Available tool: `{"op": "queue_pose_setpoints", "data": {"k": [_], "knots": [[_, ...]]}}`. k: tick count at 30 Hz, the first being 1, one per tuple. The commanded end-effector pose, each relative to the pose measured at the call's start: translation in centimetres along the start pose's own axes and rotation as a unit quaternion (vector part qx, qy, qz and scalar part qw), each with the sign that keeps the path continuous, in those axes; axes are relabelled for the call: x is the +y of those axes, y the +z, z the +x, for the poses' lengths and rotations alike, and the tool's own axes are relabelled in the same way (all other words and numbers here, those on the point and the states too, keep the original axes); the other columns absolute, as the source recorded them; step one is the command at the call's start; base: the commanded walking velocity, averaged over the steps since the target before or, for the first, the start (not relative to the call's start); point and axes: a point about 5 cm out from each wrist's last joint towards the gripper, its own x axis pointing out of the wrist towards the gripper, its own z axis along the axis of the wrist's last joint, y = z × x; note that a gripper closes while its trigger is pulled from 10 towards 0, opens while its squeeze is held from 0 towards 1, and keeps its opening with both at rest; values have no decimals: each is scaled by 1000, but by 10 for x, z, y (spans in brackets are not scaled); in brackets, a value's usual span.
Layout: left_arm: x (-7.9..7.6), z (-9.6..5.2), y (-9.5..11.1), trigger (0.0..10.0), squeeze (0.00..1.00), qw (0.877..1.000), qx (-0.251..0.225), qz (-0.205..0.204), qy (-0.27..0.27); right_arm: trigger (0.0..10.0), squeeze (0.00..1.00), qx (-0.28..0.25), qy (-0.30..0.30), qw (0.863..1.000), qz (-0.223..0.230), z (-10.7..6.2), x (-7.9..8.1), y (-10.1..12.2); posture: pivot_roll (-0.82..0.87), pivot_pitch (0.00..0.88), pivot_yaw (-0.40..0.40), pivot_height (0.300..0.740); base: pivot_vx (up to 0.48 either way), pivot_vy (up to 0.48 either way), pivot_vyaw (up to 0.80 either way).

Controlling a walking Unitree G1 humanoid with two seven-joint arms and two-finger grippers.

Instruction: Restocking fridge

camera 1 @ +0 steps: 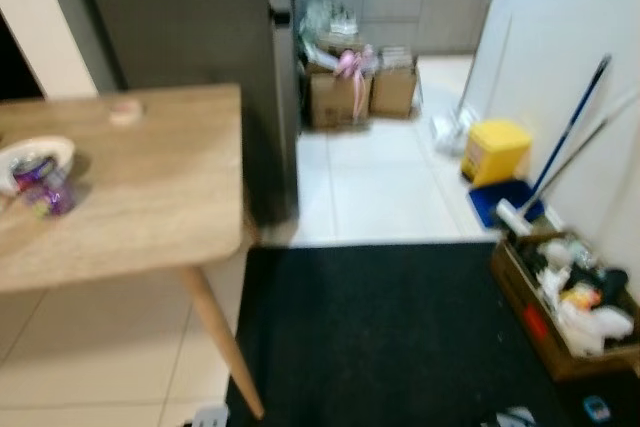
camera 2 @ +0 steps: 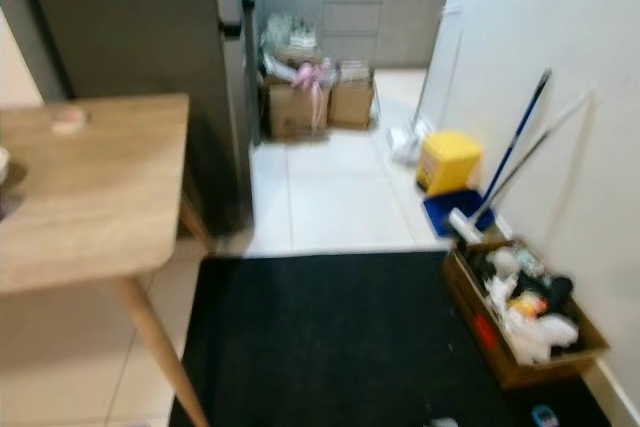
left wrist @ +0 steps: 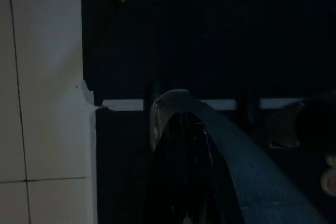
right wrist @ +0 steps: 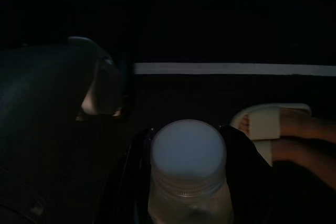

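In right wrist view, one white-capped bottle (right wrist: 188, 166) gripped by right gripper (right wrist: 186, 174), two sandalled feet (right wrist: 283, 129) beside, left gripper (left wrist: 181, 171) jaws can't be told, one wooden table (camera 1: 150, 197), two cardboard boxes (camera 1: 360, 95) by fridge (camera 1: 190, 37).

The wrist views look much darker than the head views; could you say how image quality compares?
Both eye views are well lit but softly blurred, the wooden table lacking crisp edges; the left wrist view is nearly black; the right wrist view is dim, though the bottle cap shows clearly.
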Motion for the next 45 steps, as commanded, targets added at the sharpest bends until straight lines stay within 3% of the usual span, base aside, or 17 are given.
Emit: {"op": "queue_pose_setpoints", "data": {"k": [1,10,30,45], "knots": [[-1,-1,-7,10000,0,1000,11,0,-1,10000,0,0,-6,1000,4,0,-2,0,-45,0,24,740,0,-446,0],[5,-2,-6,10000,0,999,5,-25,24,10000,0,5,-2,1000,7,0,2,-5,-45,0,24,740,0,-128,0],[-1,-1,-7,10000,0,999,5,-39,-2,10000,0,6,1,1000,9,1,7,-6,-44,0,31,740,0,0,0],[-3,-1,-9,10000,0,999,8,-35,-10,10000,0,-2,2,1000,18,1,7,-1,-45,0,30,740,309,0,-53]]}}
